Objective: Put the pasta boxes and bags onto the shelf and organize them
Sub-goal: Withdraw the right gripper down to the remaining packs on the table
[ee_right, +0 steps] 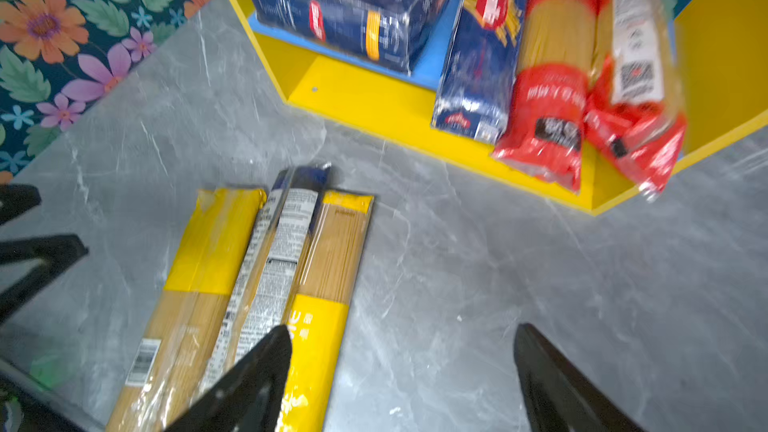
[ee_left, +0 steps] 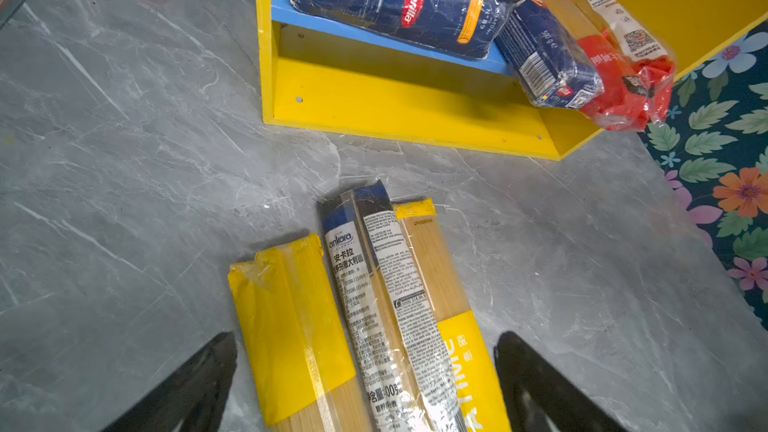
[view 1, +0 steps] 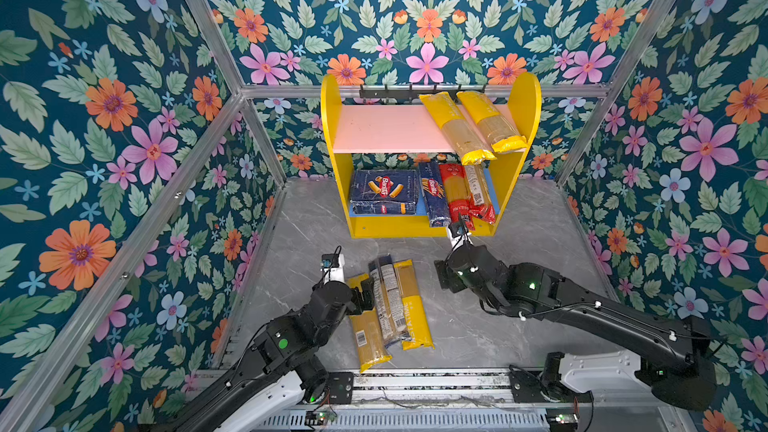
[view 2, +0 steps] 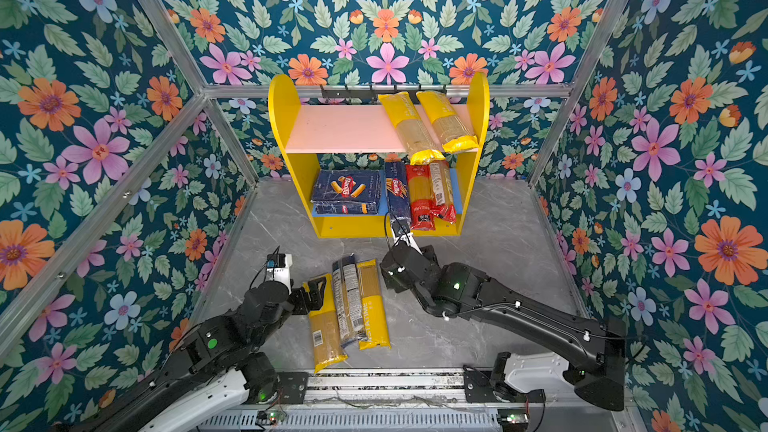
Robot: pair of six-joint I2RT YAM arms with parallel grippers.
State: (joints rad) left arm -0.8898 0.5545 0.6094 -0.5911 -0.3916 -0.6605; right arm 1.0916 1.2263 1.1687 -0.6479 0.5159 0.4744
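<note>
The shelf [view 1: 332, 118] stands at the back middle. Two yellow bags [view 1: 455, 126] [view 1: 492, 120] lie slanted on the right of its pink upper board [view 1: 382, 126] and overhang the front. On the blue lower board [ee_left: 374, 37] lie the wide Barilla box [view 1: 384, 191], the narrow Barilla box [view 1: 434, 197] and two red bags [view 1: 455, 193] [view 1: 478, 193]. Side by side on the table lie a yellow bag [view 1: 368, 330], a navy bag [view 1: 388, 301] and a yellow PASTATIME bag [view 1: 413, 309]. My left gripper [ee_left: 365, 334] is open, its fingers high above the left side of these three. My right gripper [ee_right: 401, 328] is open over bare table just right of them.
The grey marble table [view 1: 519, 243] is enclosed by floral walls with aluminium frame bars [view 1: 232, 60]. The right arm [view 1: 582, 305] stretches across the right side of the table. A metal rail [view 1: 415, 384] runs along the near edge.
</note>
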